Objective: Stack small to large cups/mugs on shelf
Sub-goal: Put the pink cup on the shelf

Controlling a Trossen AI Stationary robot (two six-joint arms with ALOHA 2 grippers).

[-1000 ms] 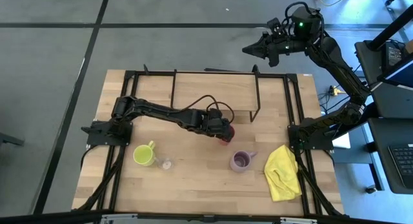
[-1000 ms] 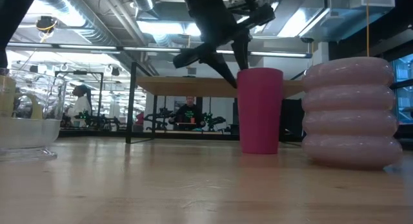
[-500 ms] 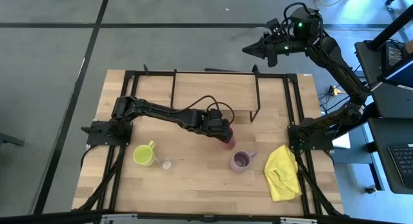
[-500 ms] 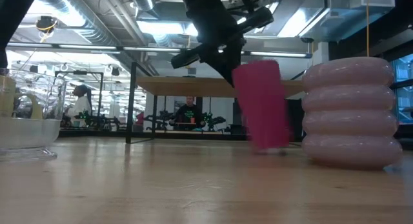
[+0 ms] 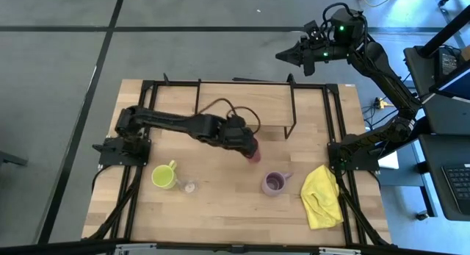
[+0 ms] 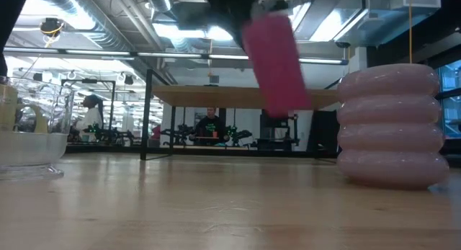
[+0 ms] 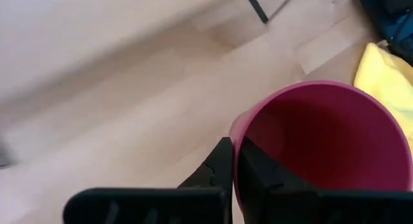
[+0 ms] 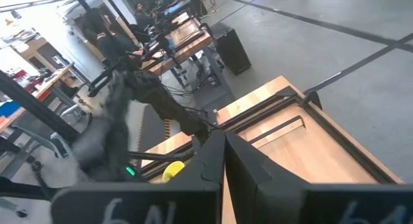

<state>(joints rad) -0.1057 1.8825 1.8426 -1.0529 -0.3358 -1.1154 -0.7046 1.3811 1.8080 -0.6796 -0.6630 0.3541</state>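
My left gripper [image 5: 250, 146] is shut on the red cup [image 5: 254, 152], which hangs tilted above the table in the low view [image 6: 276, 63]. The lilac mug [image 5: 274, 184] stands on its base near the table's middle right. The yellow-green mug [image 5: 164, 176] and the tiny clear glass [image 5: 189, 187] stand at the near left. The shelf [image 5: 246, 104], a light board on a black wire frame, stands at the far side and also shows in the low view [image 6: 216, 97]. My right gripper [image 5: 283, 56] is shut and empty, high beyond the table's far edge. My left gripper holds the red cup by its rim [image 7: 236, 137], on the side toward the table's left. One finger [image 7: 258, 175] is inside the cup and the other [image 7: 216, 169] outside. The cup is lifted clear of the table and tilted, its mouth up.
A yellow cloth [image 5: 322, 196] lies at the near right. Black frame rails [image 5: 334, 123] run along the table's left and right sides. Bare wood lies between the mugs and the shelf.
My left gripper has lifted the red cup off the table and carried it up and a little toward the far left. The cup, which stood upright a second ago, now hangs tilted clear of the tabletop.
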